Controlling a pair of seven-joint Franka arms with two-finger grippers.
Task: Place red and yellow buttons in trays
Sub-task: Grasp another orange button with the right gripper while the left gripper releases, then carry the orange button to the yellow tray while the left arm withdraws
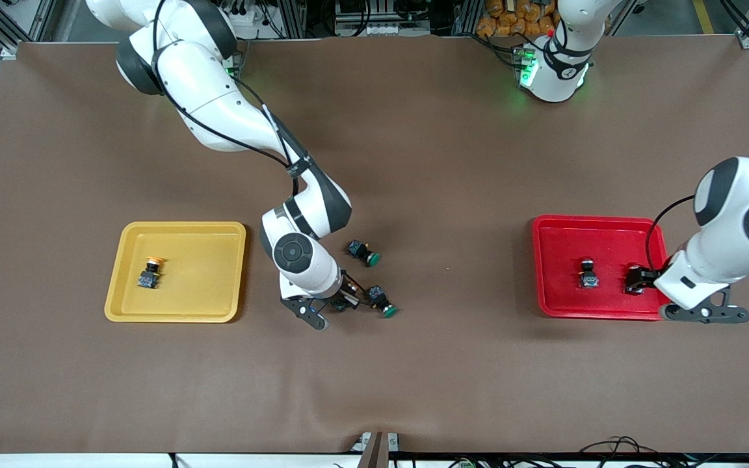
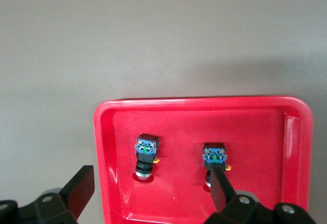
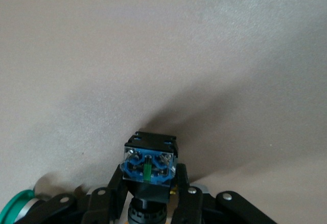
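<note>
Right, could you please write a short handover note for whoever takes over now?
Left pincer: open, over the red tray, holding nothing.
Right pincer: shut on a switch on the table beside the green-capped switches; its cap is hidden.
Done: two switches lie in the red tray, one yellow button in the yellow tray.
To do: carry the gripped switch to the yellow tray, if yellow.

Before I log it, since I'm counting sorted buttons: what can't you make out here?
- Cap colour of the held button: right wrist view shows only its back; in front view the right end effector covers it.
- The button at the left end effector: front view, mostly covered by it.
</note>
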